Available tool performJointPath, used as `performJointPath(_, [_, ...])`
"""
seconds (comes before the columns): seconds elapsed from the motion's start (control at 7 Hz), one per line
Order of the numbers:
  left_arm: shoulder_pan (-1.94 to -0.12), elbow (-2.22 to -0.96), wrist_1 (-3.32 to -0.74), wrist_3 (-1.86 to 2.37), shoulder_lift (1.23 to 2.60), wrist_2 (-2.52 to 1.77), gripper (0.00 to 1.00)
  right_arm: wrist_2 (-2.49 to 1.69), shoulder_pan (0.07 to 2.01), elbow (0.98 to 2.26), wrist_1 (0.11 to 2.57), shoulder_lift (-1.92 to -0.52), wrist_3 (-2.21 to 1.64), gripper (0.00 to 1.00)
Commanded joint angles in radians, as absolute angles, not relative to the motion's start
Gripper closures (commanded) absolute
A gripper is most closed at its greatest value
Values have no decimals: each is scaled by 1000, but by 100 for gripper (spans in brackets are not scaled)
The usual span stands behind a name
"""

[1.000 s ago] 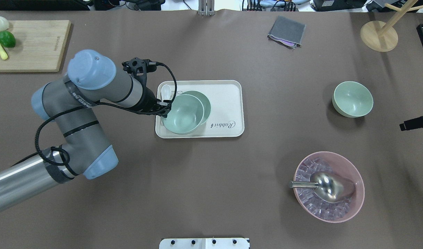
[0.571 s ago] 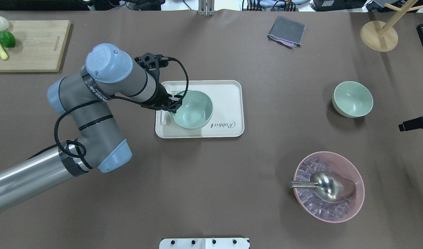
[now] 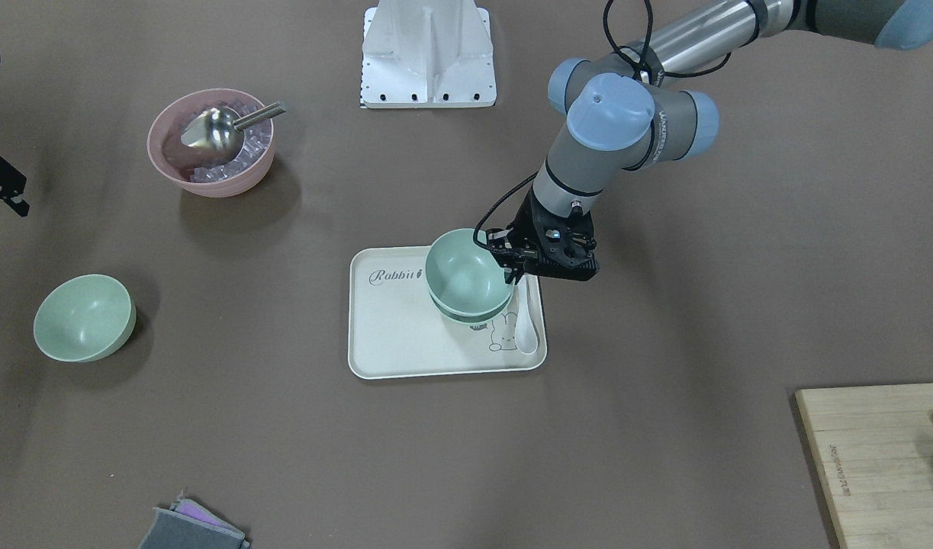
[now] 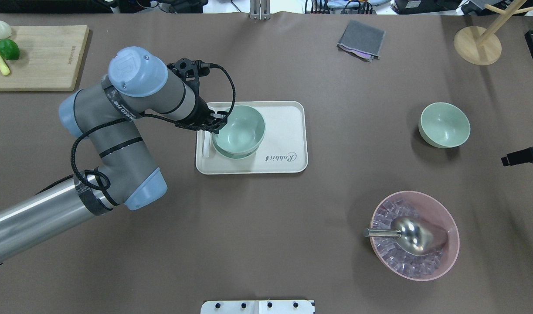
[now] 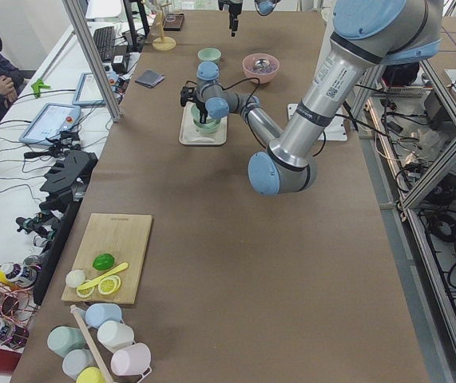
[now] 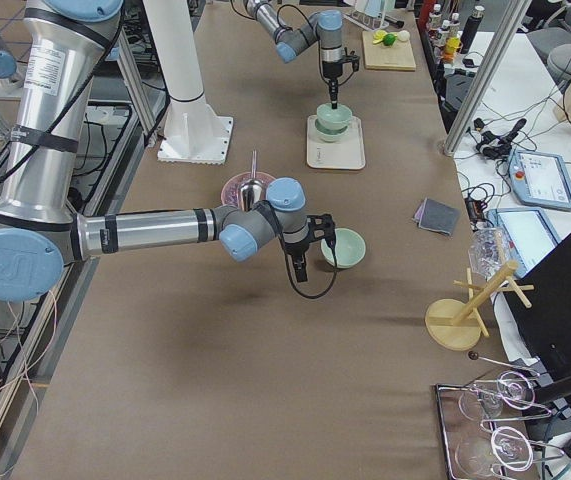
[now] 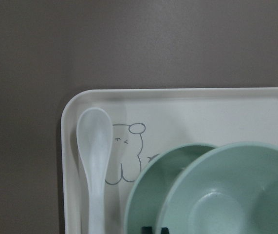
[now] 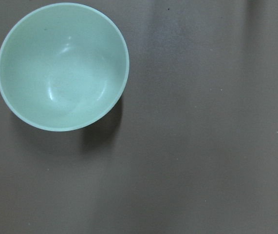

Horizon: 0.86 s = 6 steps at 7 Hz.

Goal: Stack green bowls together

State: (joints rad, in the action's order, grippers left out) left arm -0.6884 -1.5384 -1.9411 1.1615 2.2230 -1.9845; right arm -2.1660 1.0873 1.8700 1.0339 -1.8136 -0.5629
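My left gripper [image 4: 217, 124] is shut on the near-left rim of a green bowl [image 4: 240, 130]. It holds that bowl over a second green bowl [image 4: 231, 153] on the white tray [image 4: 286, 131], slightly offset, so the lower rim shows. The pair also shows in the front view [image 3: 466, 276] and the left wrist view [image 7: 231, 190]. The third green bowl [image 4: 444, 124] stands alone on the table at the right and fills the upper left of the right wrist view [image 8: 63, 66]. My right gripper [image 4: 523, 155] hovers near it at the view's right edge; I cannot tell whether it is open or shut.
A white spoon [image 7: 95, 161] lies on the tray beside the bowls. A pink bowl [image 4: 440, 261] with ice and a metal scoop stands front right. A cutting board [image 4: 39, 56], a grey cloth [image 4: 361, 39] and a wooden stand [image 4: 477, 46] lie along the far edge.
My left gripper carried its green bowl right, over the bowl on the tray, then a little away from the robot. The right gripper and third bowl have not moved.
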Motion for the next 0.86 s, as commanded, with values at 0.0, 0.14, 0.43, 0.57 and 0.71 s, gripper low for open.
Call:
performJointPath(0.0, [-692,-1513,-1942,1161,2223,-1983,100,-2166,1083,1870,1034,-1813,-563,0])
performJointPath(0.14, [-689,-1511,-1942,1161,2223,-1983,100,-2166,1083,1870,1034,-1815,-563,0])
performJointPath(0.43, [-681,-1509,-1942,1164,2224,-1982,100,-2166,1083,1870,1034,-1815,-563,0])
performJointPath(0.57, [-681,-1512,-1944,1167,2226,-1983,100,-2166,1083,1870,1034,-1813,-563,0])
performJointPath(0.71, [-681,-1514,-1942,1169,2226,-1982,100,-2166,1083,1870,1034,-1815,-563,0])
